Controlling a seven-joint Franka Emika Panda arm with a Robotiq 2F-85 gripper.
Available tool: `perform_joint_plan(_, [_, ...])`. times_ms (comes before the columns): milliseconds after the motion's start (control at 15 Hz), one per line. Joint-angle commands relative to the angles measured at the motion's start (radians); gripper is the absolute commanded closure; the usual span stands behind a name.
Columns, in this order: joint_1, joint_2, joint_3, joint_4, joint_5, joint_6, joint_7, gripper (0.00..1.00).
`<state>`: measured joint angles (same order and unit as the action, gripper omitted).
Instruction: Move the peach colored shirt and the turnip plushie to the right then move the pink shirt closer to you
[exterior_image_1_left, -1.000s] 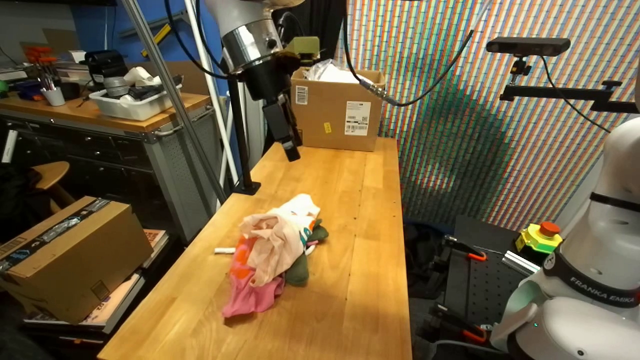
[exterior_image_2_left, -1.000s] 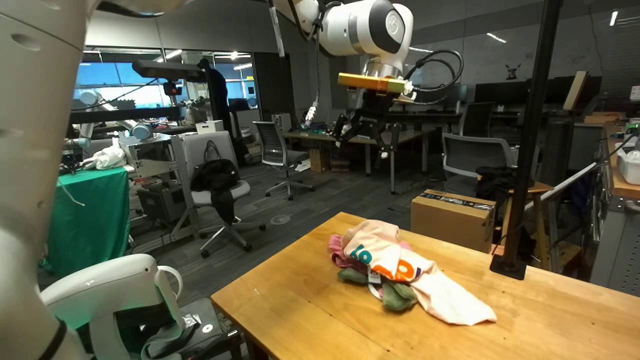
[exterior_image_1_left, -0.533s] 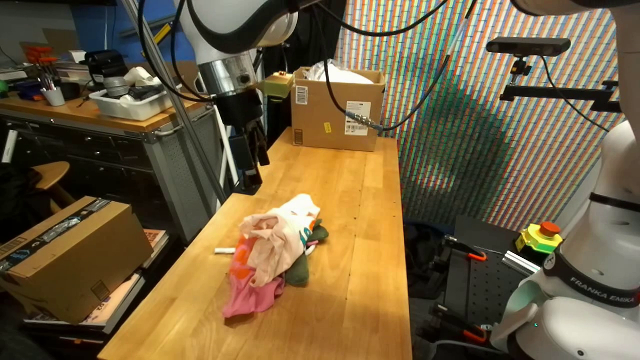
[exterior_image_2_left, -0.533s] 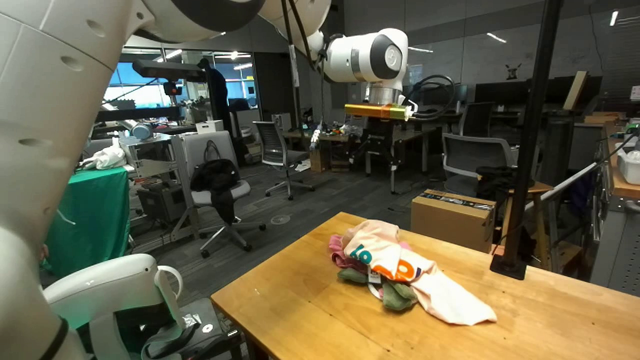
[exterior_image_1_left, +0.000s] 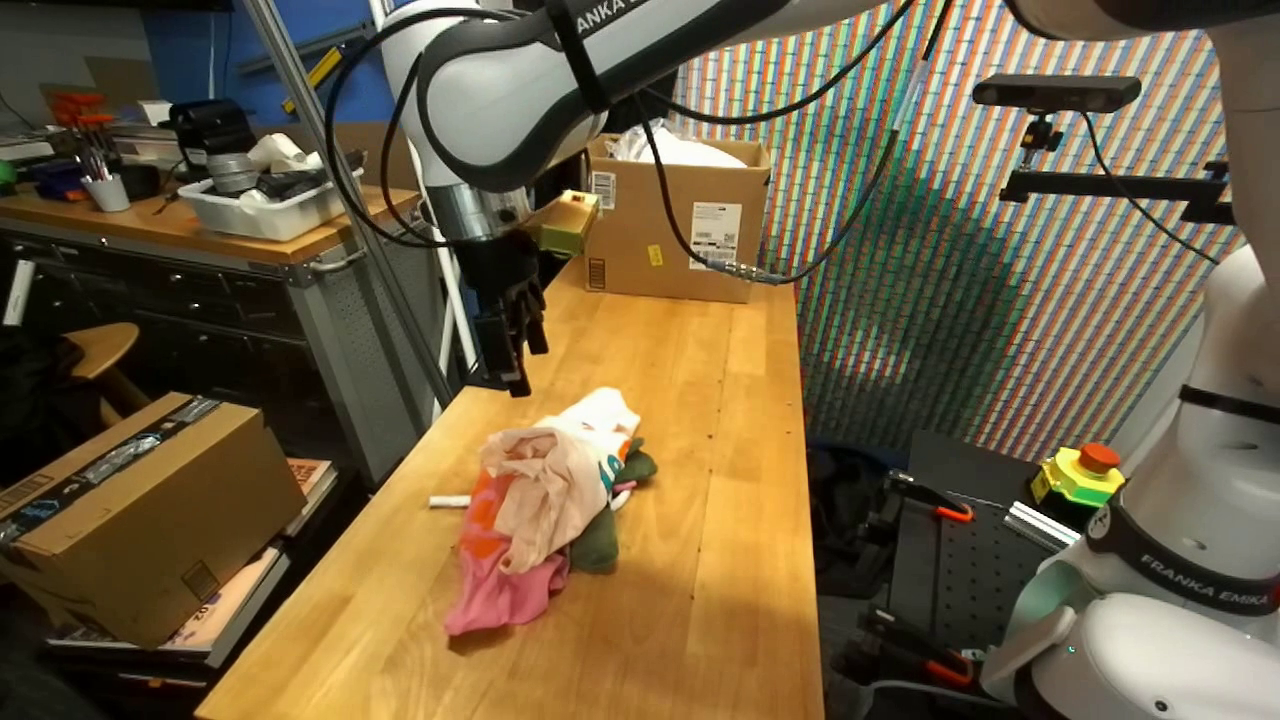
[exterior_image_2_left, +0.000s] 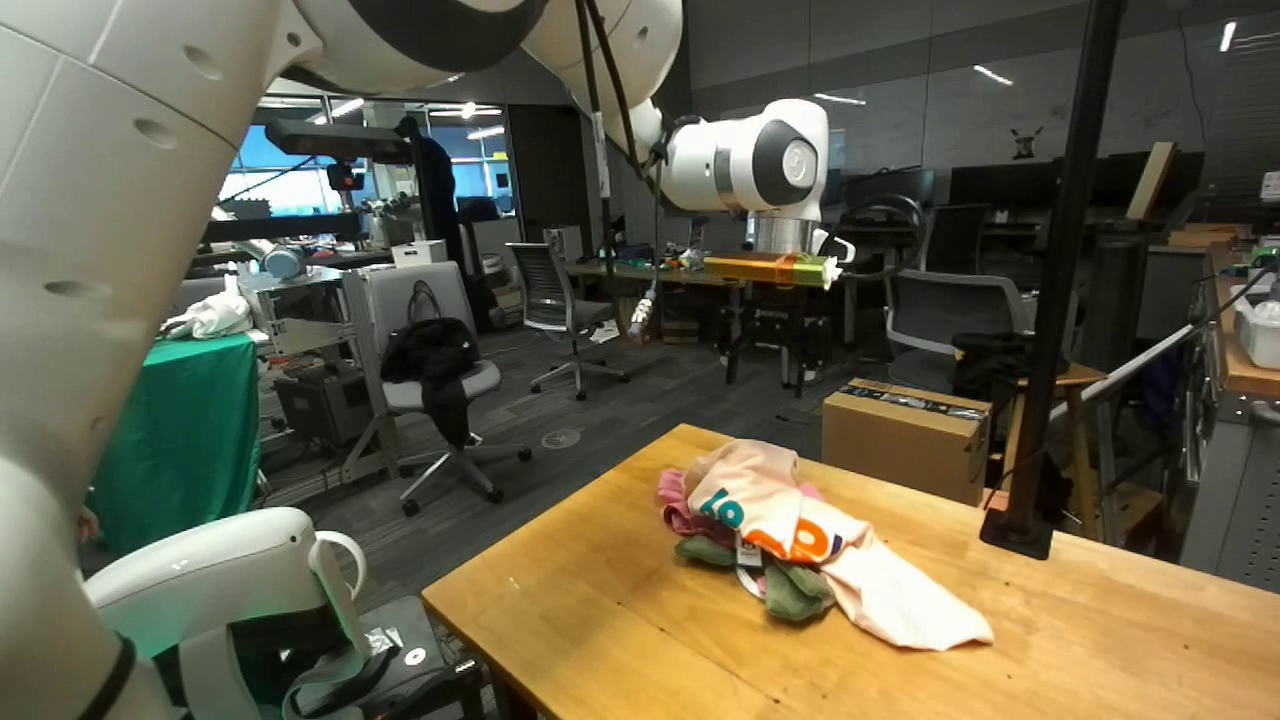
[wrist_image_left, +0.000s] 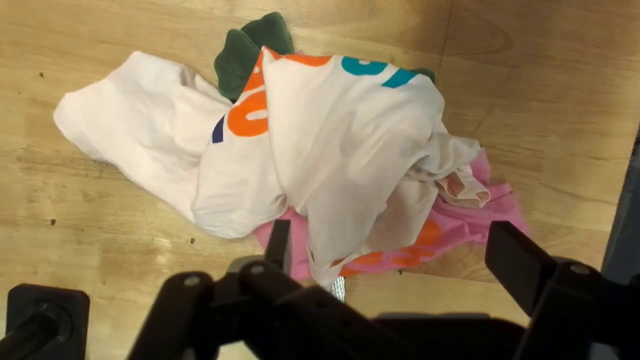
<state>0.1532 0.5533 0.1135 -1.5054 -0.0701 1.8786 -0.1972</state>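
Note:
The peach shirt (exterior_image_1_left: 548, 490) lies crumpled on top of the pink shirt (exterior_image_1_left: 508, 600) and the turnip plushie on the table. In an exterior view its sleeve (exterior_image_2_left: 905, 600) stretches out flat. The pink shirt, with orange print, pokes out from under it in the wrist view (wrist_image_left: 470, 220). Only green parts of the plushie (exterior_image_2_left: 797, 592) show clearly; they also show in the wrist view (wrist_image_left: 237, 60). The rest is hidden under the peach shirt. My gripper (exterior_image_1_left: 527, 368) is open and empty, above the table and apart from the pile. Its fingers (wrist_image_left: 390, 225) are spread wide in the wrist view.
A black post with a base plate (exterior_image_2_left: 1017, 535) stands at the table edge. A cardboard box (exterior_image_1_left: 670, 230) sits at the table's end. A small white piece (exterior_image_1_left: 449, 501) sticks out beside the pile. The wooden table (exterior_image_1_left: 740, 600) has open edges.
My gripper has come down towards the table and swung from a tilt to more nearly upright. It has stayed open. The shirts and the plushie have not moved.

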Motion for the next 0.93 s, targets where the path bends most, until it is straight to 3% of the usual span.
perform_joint_plan(0, [-0.010, -0.018, -0.002, -0.082, -0.002, 0.044, 0.022, 0.00])
perform_joint_plan(467, [-0.032, -0.012, 0.015, -0.184, 0.053, 0.258, 0.025, 0.00])
perform_joint_plan(867, [-0.012, 0.011, -0.005, -0.248, 0.026, 0.424, 0.077, 0.00])
